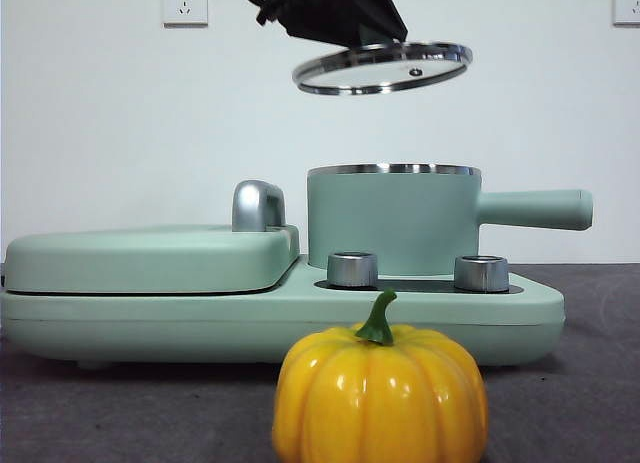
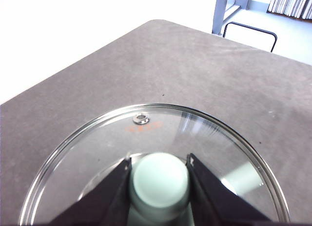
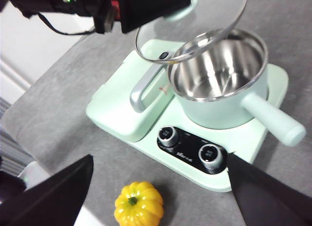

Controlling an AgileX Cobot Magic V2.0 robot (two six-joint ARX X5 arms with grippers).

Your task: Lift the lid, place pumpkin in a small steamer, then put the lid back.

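My left gripper [image 2: 160, 182] is shut on the mint-green knob of the lid [image 2: 156, 157], a clear glass disc with a steel rim. The lid [image 1: 382, 68] hangs tilted high above the small steamer [image 1: 395, 218], a mint-green pot with a long side handle. In the right wrist view the lid [image 3: 195, 26] sits over the pot's far edge, and the steamer [image 3: 219, 79] stands open with a bare steel inside. The pumpkin [image 1: 380, 395], yellow-orange with a green stem, rests on the table in front of the appliance. My right gripper [image 3: 161, 196] is open, high above the pumpkin [image 3: 138, 204].
The steamer stands on a wide mint-green appliance base [image 1: 300, 313] with two chrome knobs [image 1: 352, 270]. A flat griddle cover [image 1: 150, 258] with a chrome handle [image 1: 258, 205] takes up the base's left half. Grey table surface [image 2: 219, 74] lies around it.
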